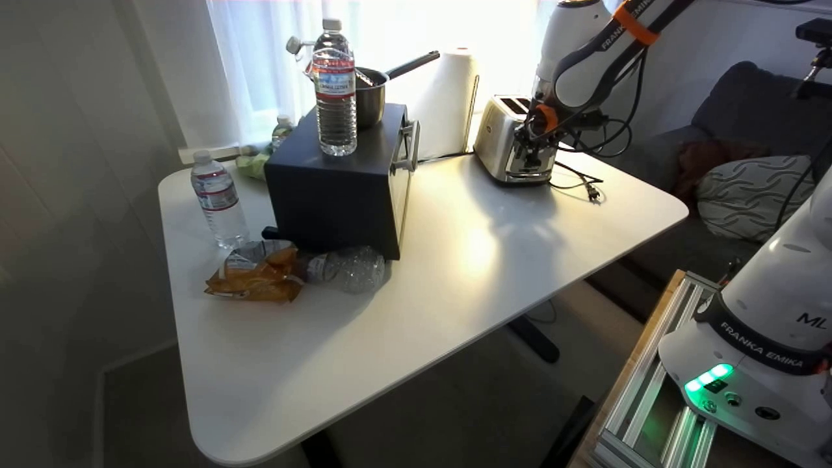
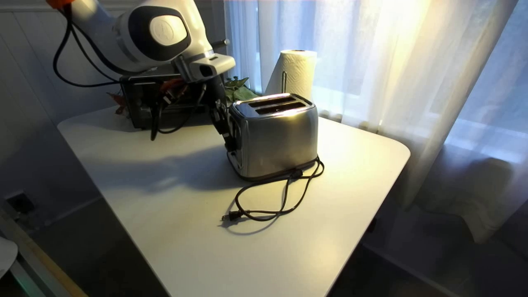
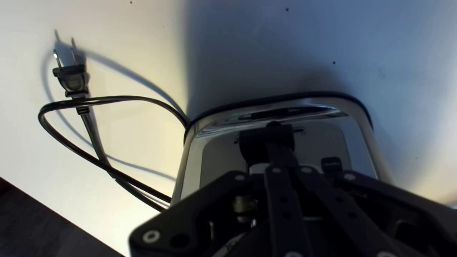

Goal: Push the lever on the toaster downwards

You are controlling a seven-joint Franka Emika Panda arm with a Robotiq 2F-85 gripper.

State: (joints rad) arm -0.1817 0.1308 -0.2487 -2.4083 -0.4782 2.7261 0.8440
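Observation:
The silver two-slot toaster (image 1: pixel 497 140) stands upright on the white table; it also shows in an exterior view (image 2: pixel 280 140). Its end face fills the middle of the wrist view (image 3: pixel 216 160). A wide dark rounded piece that looks like the lever (image 3: pixel 251 142) sits on that face, partly covered by my fingers. A small dark button (image 3: pixel 331 165) is to its right. My gripper (image 3: pixel 278 146) is shut with nothing between its fingers. Its fingertips overlap the lever; contact cannot be told. In both exterior views the gripper (image 1: pixel 534 156) (image 2: pixel 231 144) points down against the toaster's end face.
The toaster's black cord and plug (image 2: pixel 235 215) lie on the table beside it. A paper towel roll (image 1: pixel 448 97) stands behind. A dark toaster oven (image 1: pixel 338 201) carries a bottle (image 1: pixel 337 117) and a pan (image 1: pixel 370 107). An orange bag (image 1: pixel 260 276) lies near a clear bottle (image 1: pixel 354 270).

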